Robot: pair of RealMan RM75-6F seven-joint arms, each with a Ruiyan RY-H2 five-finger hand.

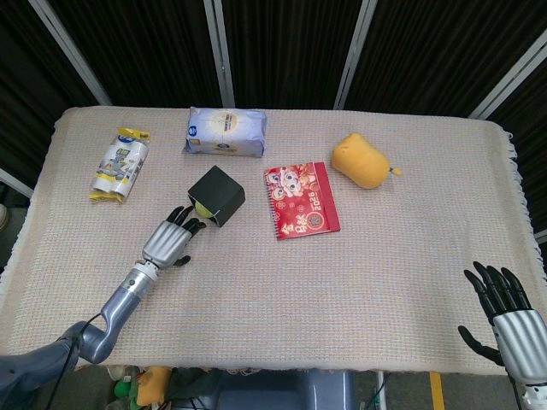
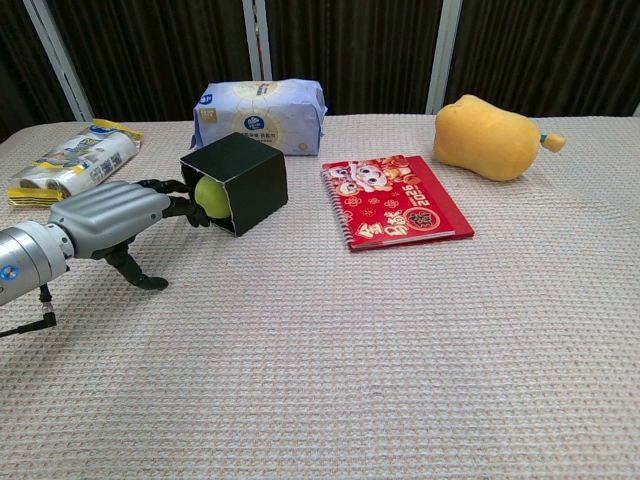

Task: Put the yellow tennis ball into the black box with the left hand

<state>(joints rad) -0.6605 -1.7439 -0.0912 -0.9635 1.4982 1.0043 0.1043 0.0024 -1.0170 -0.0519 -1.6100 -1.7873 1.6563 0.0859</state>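
Your yellow tennis ball [image 2: 210,194] sits inside the mouth of the black box [image 2: 243,178], which lies on its side with the opening facing your left hand [image 2: 112,215]; only part of the ball shows past the box's edge in the chest view, and from the head view it is just a sliver of yellow [image 1: 201,207] at the opening. Your left hand is stretched out flat toward that opening, fingers [image 2: 182,201] extended and reaching to the ball, fingertips right at it (whether they actually press on it or stop just short, the views don't settle), and nothing is gripped in that hand. The thumb points down to the tablecloth [image 2: 400,340]. Your right hand [image 1: 506,318] is well apart at the near right corner in the head view, fingers spread and holding nothing, its lower part cut off by the frame; the chest view doesn't show it at all. Around the box: a wipes pack [image 2: 261,115] behind it, a red notebook [image 2: 396,200] beside it, a yellow plush toy [image 2: 490,137] farther right, and a snack bag [image 2: 72,160] off to the left.
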